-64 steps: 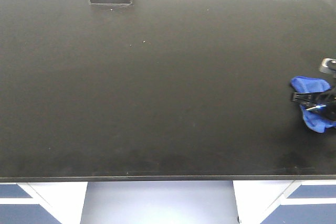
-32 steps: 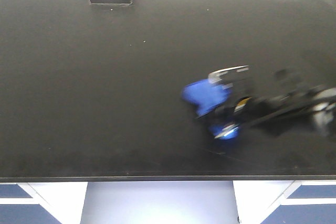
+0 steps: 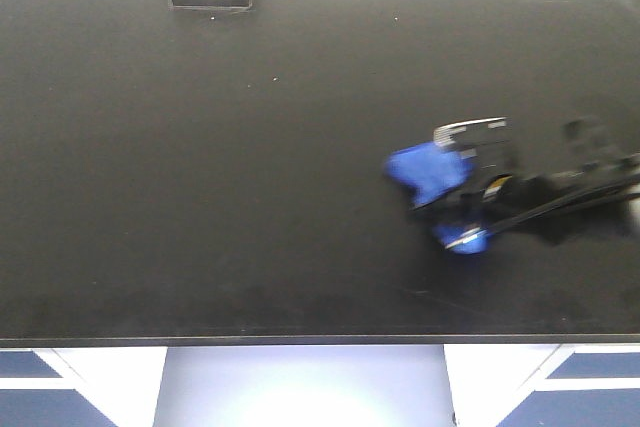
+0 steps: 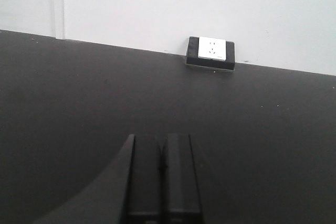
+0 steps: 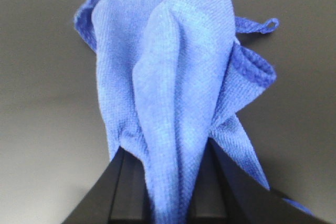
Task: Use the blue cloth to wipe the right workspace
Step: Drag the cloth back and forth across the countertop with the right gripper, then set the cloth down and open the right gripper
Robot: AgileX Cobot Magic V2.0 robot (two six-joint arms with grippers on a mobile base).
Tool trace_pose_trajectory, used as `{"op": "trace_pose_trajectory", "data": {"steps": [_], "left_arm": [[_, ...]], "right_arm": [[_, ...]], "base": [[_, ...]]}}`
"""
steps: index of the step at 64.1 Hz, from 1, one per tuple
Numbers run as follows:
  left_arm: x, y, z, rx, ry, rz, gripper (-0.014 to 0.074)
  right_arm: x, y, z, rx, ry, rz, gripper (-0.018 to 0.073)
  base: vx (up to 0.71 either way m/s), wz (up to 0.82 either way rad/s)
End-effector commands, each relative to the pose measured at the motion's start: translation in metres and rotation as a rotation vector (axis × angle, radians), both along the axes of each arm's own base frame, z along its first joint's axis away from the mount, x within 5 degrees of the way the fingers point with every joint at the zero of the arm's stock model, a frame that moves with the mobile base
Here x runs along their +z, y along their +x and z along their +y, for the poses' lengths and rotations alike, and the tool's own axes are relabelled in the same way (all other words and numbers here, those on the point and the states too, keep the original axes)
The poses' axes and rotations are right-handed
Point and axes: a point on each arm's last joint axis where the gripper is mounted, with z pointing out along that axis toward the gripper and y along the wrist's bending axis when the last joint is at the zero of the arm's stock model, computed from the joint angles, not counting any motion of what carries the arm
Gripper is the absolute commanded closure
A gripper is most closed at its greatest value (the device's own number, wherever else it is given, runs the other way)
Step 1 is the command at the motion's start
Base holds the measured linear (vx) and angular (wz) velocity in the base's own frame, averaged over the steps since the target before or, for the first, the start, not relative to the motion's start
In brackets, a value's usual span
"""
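Right gripper (image 5: 168, 182) is clenching the blue cloth (image 5: 173, 77) by one bunched end, so the rest is fanning out ahead as a wiping pad. Front view – cloth (image 3: 428, 172) is lying on the right workspace (image 3: 250, 197), right of centre, arm blurred, probably mid-swipe. Left gripper (image 4: 160, 182) is hovering with jaws pressed together on nothing – parked clear of the wipe. Farthest back, socket box (image 4: 211, 52) is sitting against the wall.
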Motion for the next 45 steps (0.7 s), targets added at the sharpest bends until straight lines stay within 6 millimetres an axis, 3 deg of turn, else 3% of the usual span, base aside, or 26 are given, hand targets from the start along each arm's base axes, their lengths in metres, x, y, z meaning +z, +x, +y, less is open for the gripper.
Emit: {"op": "trace_pose_trajectory", "data": {"steps": [1,11,25,37,45], "left_arm": [[-0.002,0.0,0.0,-0.003,-0.009,-0.065,0.0602],[-0.002,0.0,0.0,-0.003,-0.009,-0.065,0.0602],[-0.002,0.0,0.0,-0.003,-0.009,-0.065,0.0602],[-0.002,0.0,0.0,-0.003,-0.009,-0.065,0.0602],[-0.002,0.0,0.0,-0.003,-0.009,-0.065,0.0602]], "right_arm": [[0.021,0.01,-0.024,-0.063,0.001,-0.09,0.0554],[0.036,0.011,-0.041,-0.048,-0.051,-0.147,0.0543],[0.044,0.008,-0.043,-0.044,-0.06,-0.159,0.0491],[0.043,0.008,-0.043,-0.044,-0.06,-0.145,0.0385],[0.043,0.008,-0.043,-0.045,-0.059,-0.154,0.0263]], "base": [[0.0,0.0],[0.0,0.0],[0.0,0.0],[0.0,0.0],[0.0,0.0]]}}
